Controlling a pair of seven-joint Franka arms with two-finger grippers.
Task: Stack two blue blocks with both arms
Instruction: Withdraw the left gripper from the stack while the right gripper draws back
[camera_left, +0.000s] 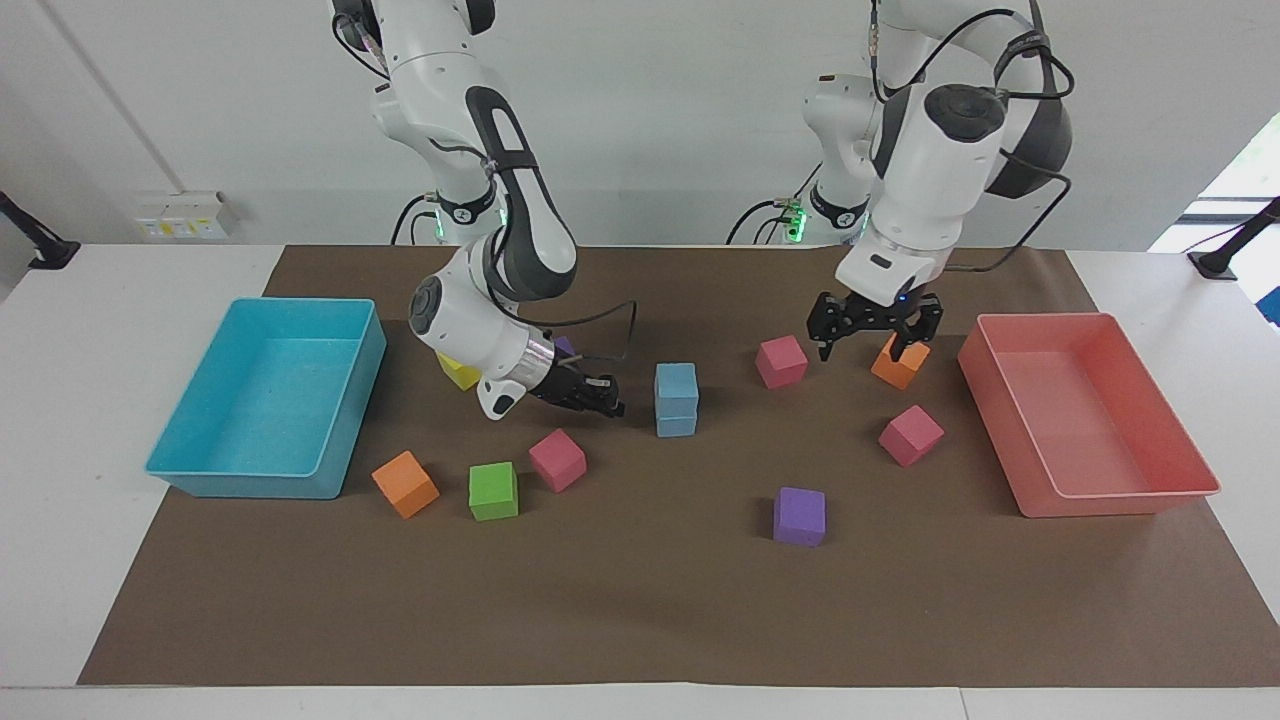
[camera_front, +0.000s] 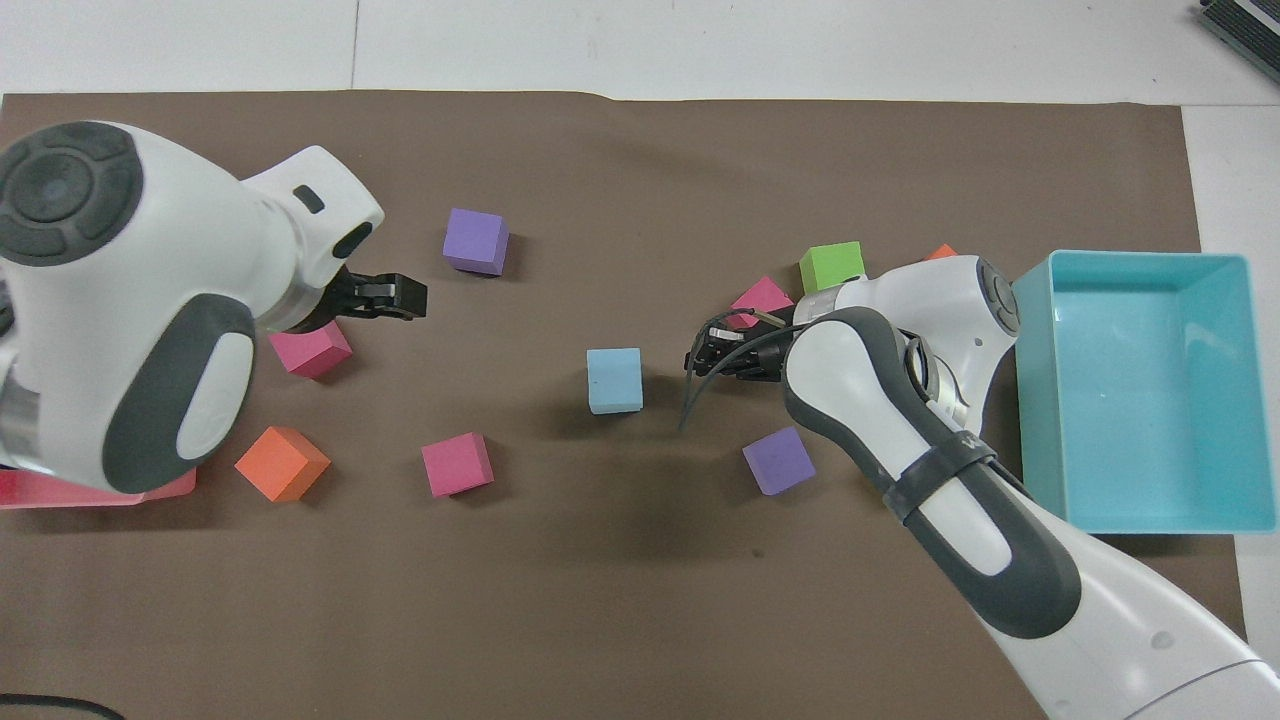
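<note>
Blocks: two blue blocks stacked one on the other at mat centre; stacking looks done. Left gripper, open and empty, hangs high near a pink cube well away from the stack. Right gripper, beside the stack, empty; opening cannot be told.

The left arm hides most of the pink tray overhead; the right arm covers the yellow cube beside its wrist.
</note>
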